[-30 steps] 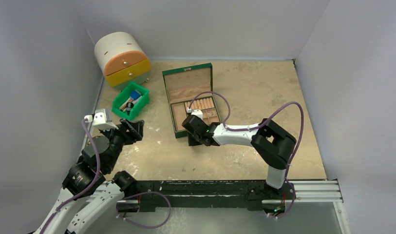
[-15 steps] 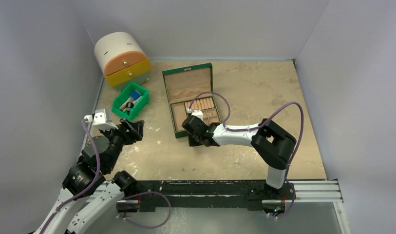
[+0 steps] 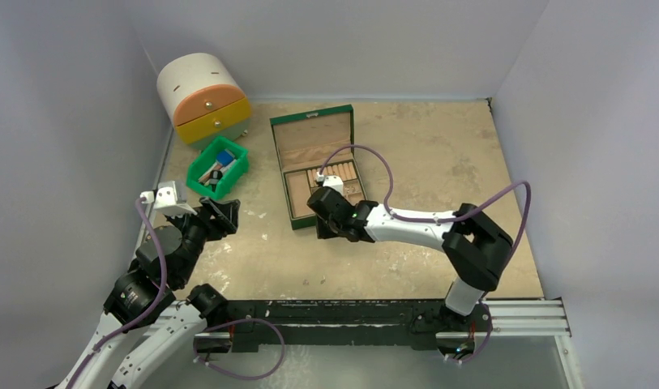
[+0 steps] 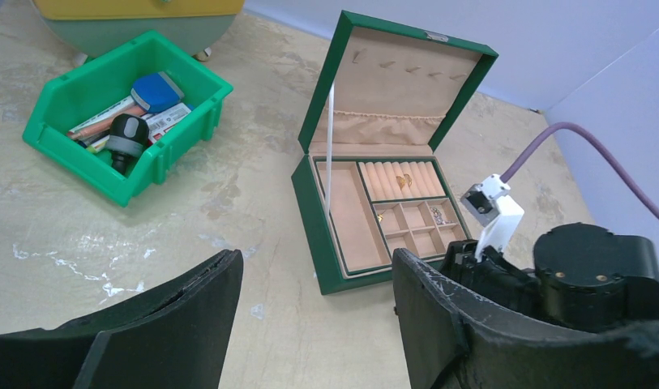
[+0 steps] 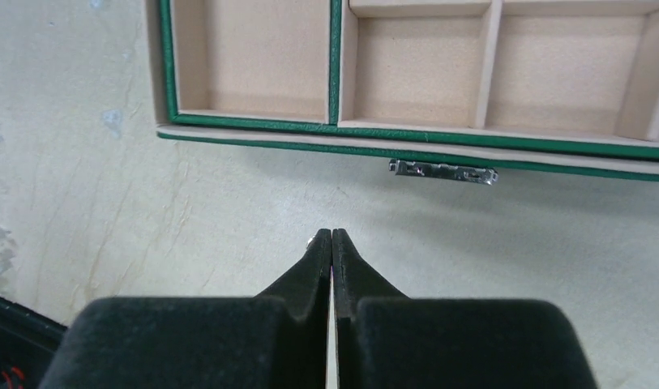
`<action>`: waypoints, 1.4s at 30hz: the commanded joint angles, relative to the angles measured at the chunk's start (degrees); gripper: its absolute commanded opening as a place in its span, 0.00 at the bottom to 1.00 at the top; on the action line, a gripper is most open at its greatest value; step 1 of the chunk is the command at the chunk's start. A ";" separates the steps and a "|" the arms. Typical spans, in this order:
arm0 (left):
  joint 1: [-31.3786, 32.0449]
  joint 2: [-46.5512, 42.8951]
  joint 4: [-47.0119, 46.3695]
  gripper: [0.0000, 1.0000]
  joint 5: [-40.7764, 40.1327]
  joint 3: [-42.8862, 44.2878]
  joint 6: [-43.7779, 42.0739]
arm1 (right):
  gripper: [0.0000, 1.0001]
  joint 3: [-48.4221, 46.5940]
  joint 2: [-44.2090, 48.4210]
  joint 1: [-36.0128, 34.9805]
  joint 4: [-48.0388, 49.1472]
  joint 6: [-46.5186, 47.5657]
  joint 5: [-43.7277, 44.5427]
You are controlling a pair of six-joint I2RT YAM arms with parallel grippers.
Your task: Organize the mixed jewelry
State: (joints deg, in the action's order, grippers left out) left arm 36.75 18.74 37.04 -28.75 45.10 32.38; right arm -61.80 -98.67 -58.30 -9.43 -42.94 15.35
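Note:
The green jewelry box point(image 3: 318, 166) lies open at mid-table. In the left wrist view the box point(image 4: 342, 279) holds mixed jewelry: a gold piece point(image 4: 404, 181) on the ring rolls, another gold piece point(image 4: 380, 215) and a silver piece point(image 4: 437, 215) in small compartments. My right gripper point(image 5: 332, 235) is shut just in front of the box's clasp point(image 5: 443, 171), low over the table. A tiny silver bit point(image 5: 311, 239) shows beside its left fingertip; I cannot tell whether it is pinched. My left gripper point(image 4: 318, 267) hangs open and empty, left of the box.
A green plastic bin point(image 3: 218, 166) with blue and wooden bits stands left of the box. Behind it sits a rounded chest point(image 3: 200, 97) with orange and yellow drawers. Grey walls close in the table on three sides. Tiny specks point(image 3: 305, 281) lie near the front edge.
The right arm's elbow has swung to the right and its gripper has shifted slightly up towards the box's front. The left arm has not moved.

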 commanded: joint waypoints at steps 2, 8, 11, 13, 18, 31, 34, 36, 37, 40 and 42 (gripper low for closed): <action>-0.40 -0.02 -2.14 0.67 0.36 -0.11 0.49 | 0.00 -1.41 5.62 -0.26 -3.58 0.88 4.20; -0.41 0.02 -2.14 0.67 0.39 -0.10 0.41 | 0.00 -4.42 8.14 1.64 -6.08 5.20 7.95; -0.38 0.07 -2.14 0.67 0.36 -0.06 0.45 | 0.00 -5.70 8.19 3.67 -5.68 7.31 8.08; -0.39 0.06 -2.15 0.67 0.36 -0.10 0.49 | 0.00 -6.95 7.62 4.93 -5.24 9.16 8.06; -0.41 -0.11 -2.14 0.67 0.28 -0.15 0.49 | 0.00 -11.17 4.13 7.85 -4.04 12.16 6.92; -0.37 -0.20 -2.06 0.67 0.01 -0.08 0.57 | 0.00 -18.27 -7.80 10.29 -1.20 13.67 5.52; -0.40 -0.20 -2.06 0.67 0.01 -0.04 0.53 | 0.00 -19.23 -9.41 10.39 -1.12 13.67 5.73; -0.37 -0.15 -2.06 0.67 -0.07 -0.10 0.56 | 0.00 -19.56 -10.12 10.62 -1.14 13.59 5.90; -0.44 -0.24 -2.06 0.67 -0.08 -0.11 0.63 | 0.00 -19.71 -10.40 10.73 -1.12 13.52 5.98; -0.44 -0.37 -1.97 0.67 -0.16 -0.01 0.62 | 0.00 -20.05 -10.85 10.91 -1.03 13.40 5.85; -0.40 -0.37 -1.97 0.68 -0.16 -0.01 0.66 | 0.06 -20.32 -11.01 10.94 -1.15 13.24 5.82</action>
State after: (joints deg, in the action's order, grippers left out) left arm 36.75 18.74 37.04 -28.77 45.10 32.38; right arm -79.07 -110.41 -47.79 -12.14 -29.91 20.91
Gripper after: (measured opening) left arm 0.673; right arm 0.021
